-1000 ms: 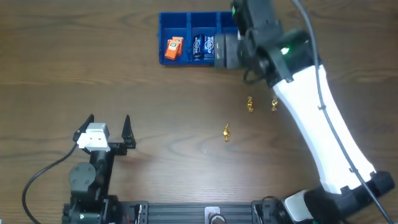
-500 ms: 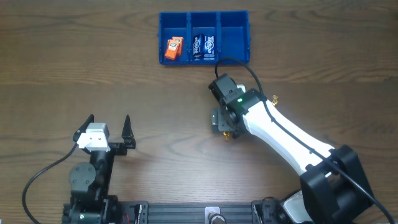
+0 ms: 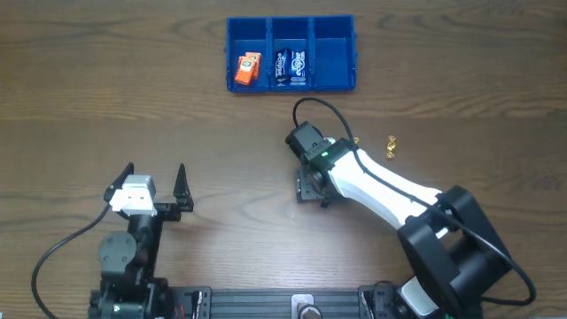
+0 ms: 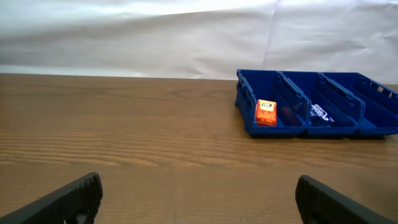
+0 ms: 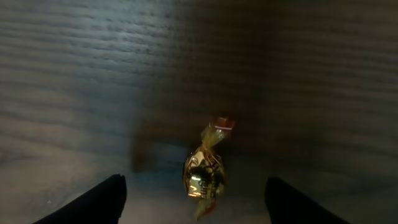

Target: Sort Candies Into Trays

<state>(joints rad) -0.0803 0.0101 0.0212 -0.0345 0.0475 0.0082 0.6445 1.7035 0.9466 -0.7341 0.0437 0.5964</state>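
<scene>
moved: right gripper (image 3: 312,189) down from over the blue tray (image 3: 332,58) to the middle of the table (image 3: 106,97), arm folded low; left gripper (image 3: 155,175) unchanged near its base.
right gripper: fingers spread wide, one on either side of the gold candy (image 5: 204,173); nothing held, no contact to be seen.
left gripper: fingers wide apart, holding nothing, well apart from every candy.
gold candy: lies on the bare table between the open right fingers, twisted wrapper end pointing away from the wrist camera; well short of the tray.
second gold candy (image 3: 392,144): loose on the table, on the far side of the right arm.
tray contents: orange candy (image 3: 247,69) in the left compartment, dark blue candies (image 3: 291,66) in the middle one.
handling (judged): very light and small, probably firm under crinkly foil; foil likely slick and springy, apt to skid or pop out of a glancing pinch; not fragile.
grip point (judged): across the plump body, not the twisted tail; fingertips down close to the table, squared to the candy, closing gently.
step (judged): pre-grasp over the candy; right compartment the likely home.
</scene>
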